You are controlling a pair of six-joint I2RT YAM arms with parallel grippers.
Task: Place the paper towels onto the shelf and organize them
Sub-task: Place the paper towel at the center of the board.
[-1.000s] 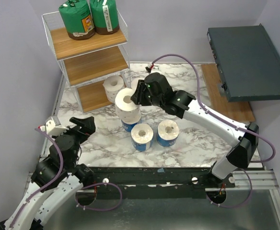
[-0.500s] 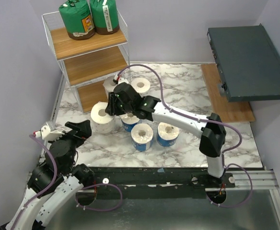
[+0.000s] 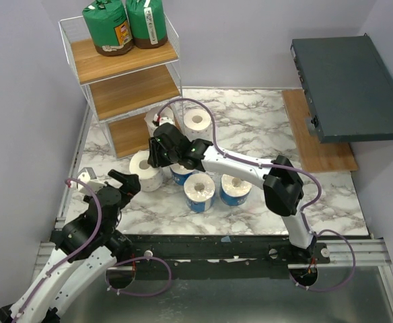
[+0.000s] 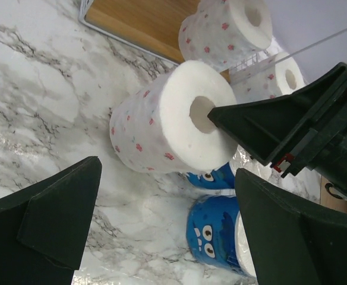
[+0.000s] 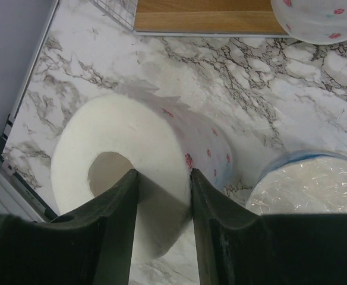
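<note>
Paper towel roll in white with red dots (image 3: 143,172) sits tilted near the front of the shelf (image 3: 132,91), low over the marble bench (image 3: 250,121), its core hole turned toward the left arm. We see the right gripper (image 3: 158,152) clamped on its wall, one finger (image 4: 262,119) pushed into the core and the other pressed against the outside. Whether the roll's lower edge touches the bench we cannot tell. The left gripper (image 3: 112,183) hovers just beside it, its fingers spread wide apart around nothing. Three blue-printed rolls (image 3: 200,192) stand upright in a cluster on the bench, just to the right of the held roll. Two other white rolls (image 3: 197,121) sit near the shelf's lower right corner, close to its bottom board. Two green-wrapped rolls (image 3: 105,27) stand side by side on the shelf's top board, inside its white wire frame.
</note>
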